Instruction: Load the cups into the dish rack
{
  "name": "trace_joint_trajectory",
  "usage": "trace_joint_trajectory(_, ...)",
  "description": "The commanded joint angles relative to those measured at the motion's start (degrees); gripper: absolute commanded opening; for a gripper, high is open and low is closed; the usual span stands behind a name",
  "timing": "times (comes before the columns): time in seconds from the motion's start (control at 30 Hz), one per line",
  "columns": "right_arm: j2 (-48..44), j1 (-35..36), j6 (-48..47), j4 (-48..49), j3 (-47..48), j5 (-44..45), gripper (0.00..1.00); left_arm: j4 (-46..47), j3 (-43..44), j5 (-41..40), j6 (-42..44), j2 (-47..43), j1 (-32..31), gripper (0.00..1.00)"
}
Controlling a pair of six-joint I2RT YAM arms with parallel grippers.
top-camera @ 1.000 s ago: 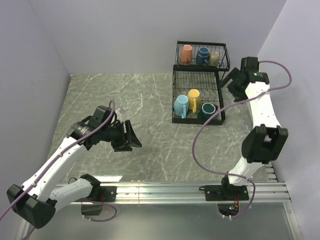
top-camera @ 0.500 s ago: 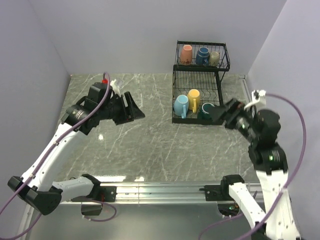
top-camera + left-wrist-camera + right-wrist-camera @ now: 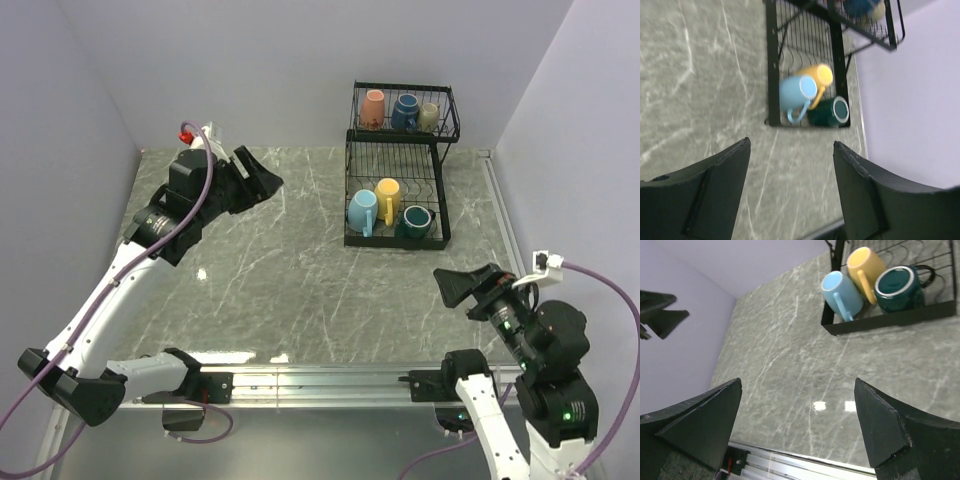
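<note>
The black wire dish rack (image 3: 441, 205) stands at the back right. Its upper basket holds the orange-pink (image 3: 372, 108), navy (image 3: 404, 111) and olive-grey (image 3: 429, 116) cups. In the lower tray lie the light blue (image 3: 362, 210), yellow (image 3: 388, 199) and teal green (image 3: 415, 221) cups. My left gripper (image 3: 262, 182) hovers open and empty over the back left of the table, far from the rack. From its wrist I see the rack (image 3: 771, 60) with the light blue cup (image 3: 797, 91). My right gripper (image 3: 447, 285) is open and empty, near the front right, short of the rack (image 3: 890, 320).
The grey marble table (image 3: 290, 270) is bounded by walls at the left, back and right. An aluminium rail (image 3: 330, 380) with both arm bases runs along the near edge. The left gripper's fingers (image 3: 662, 315) show at the far left of the right wrist view.
The left arm rose and swung toward the back left, its jaws widening. The right arm drew back from beside the rack to the front right, still open.
</note>
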Motion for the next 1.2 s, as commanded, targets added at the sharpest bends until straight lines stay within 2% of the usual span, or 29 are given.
trace_joint_trajectory(0.0, -3.05, 0.3, -0.28, -6.45, 0.86, 3.63, 1.0, 7.58, -0.7, -7.43, -0.24, -1.67, 0.32, 0.73)
trace_joint_trajectory(0.27, -15.26, 0.22, 8.34, -10.41, -3.8, 7.07, 1.0, 19.35, -6.68, -20.35, 6.26, -5.89, 0.41, 0.76)
trace_joint_trajectory(0.4, -19.65, 0.3, 10.8, -11.37, -4.94, 8.81, 1.0, 28.4, -13.43, -21.15, 9.61, -8.87, 0.41, 0.66)
trace_joint_trajectory(0.57, -22.92, 0.22, 11.86, -11.81, -7.49, 9.35, 1.0, 41.41, -24.51, -21.16, 7.93, -13.27, 0.32, 0.64)
trace_joint_trajectory(0.7, -23.01, 0.22, 12.91, -14.01, -8.46, 9.61, 1.0, 50.98, -31.62, -11.95, 11.63, -15.12, 0.32, 0.68)
trace_joint_trajectory(0.73, -23.1, 0.22, 12.47, -13.84, -8.37, 8.74, 1.0, 53.09, -32.6, -4.62, 11.98, -15.38, 0.32, 0.68)
trace_joint_trajectory(0.8, -23.1, 0.13, 11.6, -13.31, -7.85, 8.03, 1.0, 61.35, -35.06, 3.24, 11.64, -14.78, 0.32, 0.68)
trace_joint_trajectory(0.83, -23.36, 0.13, 11.24, -13.23, -7.67, 8.03, 1.0, 64.16, -35.51, 11.54, 10.24, -14.16, 0.32, 0.69)
trace_joint_trajectory(0.9, -23.88, 0.22, 11.15, -13.31, -6.71, 8.73, 1.0, 69.8, -34.99, 19.67, 4.53, -10.92, 0.41, 0.69)
trace_joint_trajectory(0.93, -24.06, 0.22, 11.24, -13.4, -6.53, 9.08, 1.0, 70.95, -34.55, 27.28, 2.86, -9.51, 0.41, 0.69)
trace_joint_trajectory(0.97, -24.32, 0.3, 11.24, -13.57, -6.01, 9.35, 1.0, 71.48, -33.59, 31.54, 1.1, -6.37, 0.41, 0.69)
trace_joint_trajectory(1.03, -24.85, 0.22, 11.24, -14.1, -5.65, 9.44, 1.0, 67.11, -29.99, 34.47, 1.69, -4.14, -0.03, 0.67)
trace_joint_trajectory(1.17, -25.38, 0.22, 11.86, -16.55, -4.6, 10.23, 1.0, 61.92, -30.15, 30.09, 10.11, -4.22, -1.44, 0.66)
